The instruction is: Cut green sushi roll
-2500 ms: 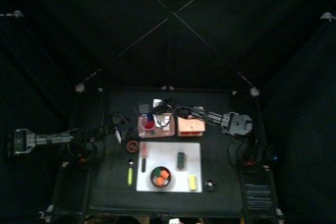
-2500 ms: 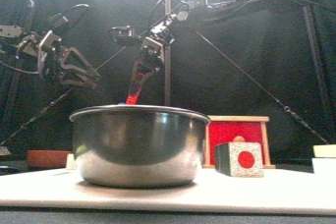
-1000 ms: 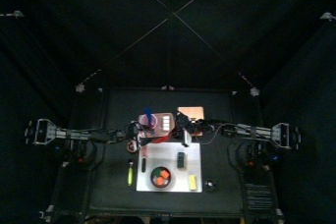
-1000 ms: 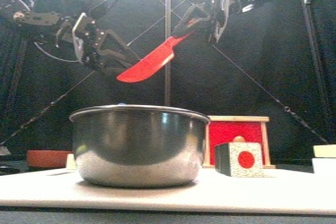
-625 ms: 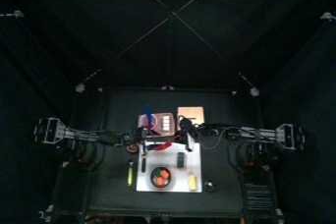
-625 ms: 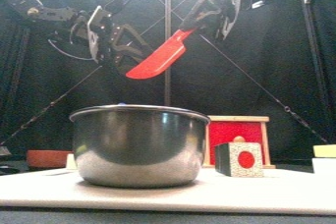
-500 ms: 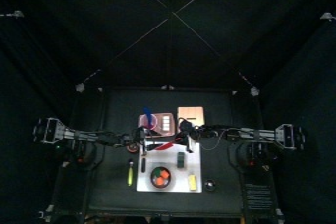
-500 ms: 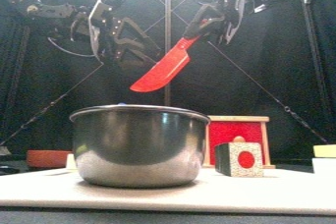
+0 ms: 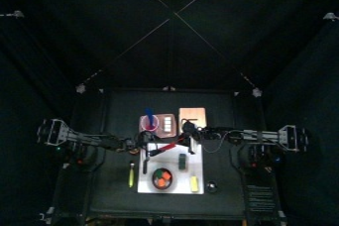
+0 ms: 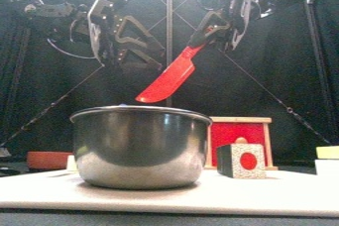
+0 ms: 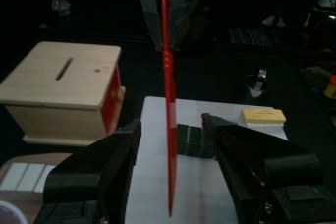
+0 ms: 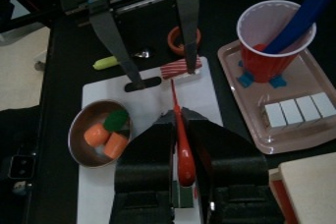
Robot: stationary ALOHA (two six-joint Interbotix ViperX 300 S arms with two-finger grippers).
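Above the white cutting board [image 12: 132, 95], gripped a red knife [image 10: 169, 75] in the right gripper [image 10: 201, 50]; kept the left gripper [image 11: 178, 135] spread wide, holding nothing.

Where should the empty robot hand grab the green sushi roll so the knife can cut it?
From straight above, pinching its two sides near one end. The green sushi roll lies flat on the white cutting board, so only top and sides are free; the other end stays clear for the red knife.

Red knife [image 10: 169, 78] tipped lower toward metal pot [image 10: 141, 147], left arm [image 10: 113, 32] nearer
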